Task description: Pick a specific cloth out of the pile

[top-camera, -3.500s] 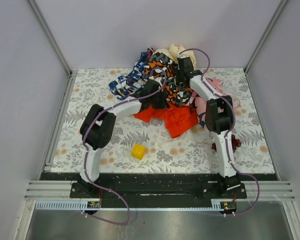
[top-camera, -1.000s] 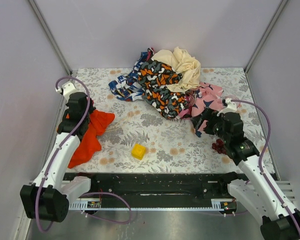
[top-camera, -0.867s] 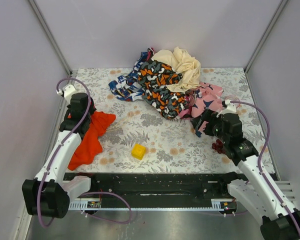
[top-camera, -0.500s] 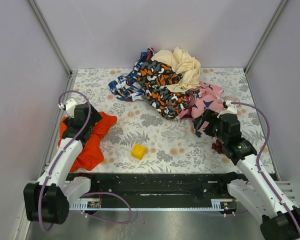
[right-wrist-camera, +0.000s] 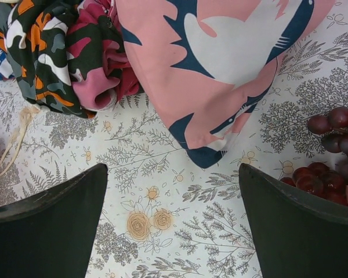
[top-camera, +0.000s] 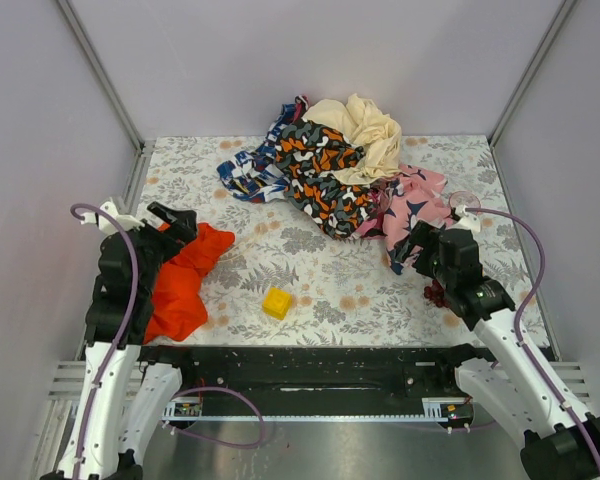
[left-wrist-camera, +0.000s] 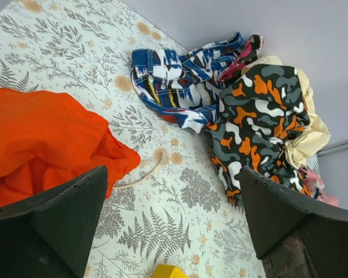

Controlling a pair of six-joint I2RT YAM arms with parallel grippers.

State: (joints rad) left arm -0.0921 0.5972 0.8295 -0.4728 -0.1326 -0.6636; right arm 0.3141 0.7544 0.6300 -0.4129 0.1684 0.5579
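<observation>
Twice found spread and empty, left gripper [top-camera: 172, 226] and right gripper [top-camera: 408, 252] alike; spotted the cloth [top-camera: 180, 285] well apart from the pile [top-camera: 330, 170], near-left of it; feared a loose fold snagging the left gripper on lifting away.

The table [top-camera: 330, 290] carries a white covering printed with grey ferns and small orange blossoms. Plain pale lilac-grey walls [top-camera: 310, 60] close it in at the back and on both sides, with slanting aluminium frame posts [top-camera: 100, 75] at the far corners. A black rail [top-camera: 300, 357] runs along the near edge, and a brushed metal surface [top-camera: 310, 450] lies below it. The light is soft and even.
</observation>
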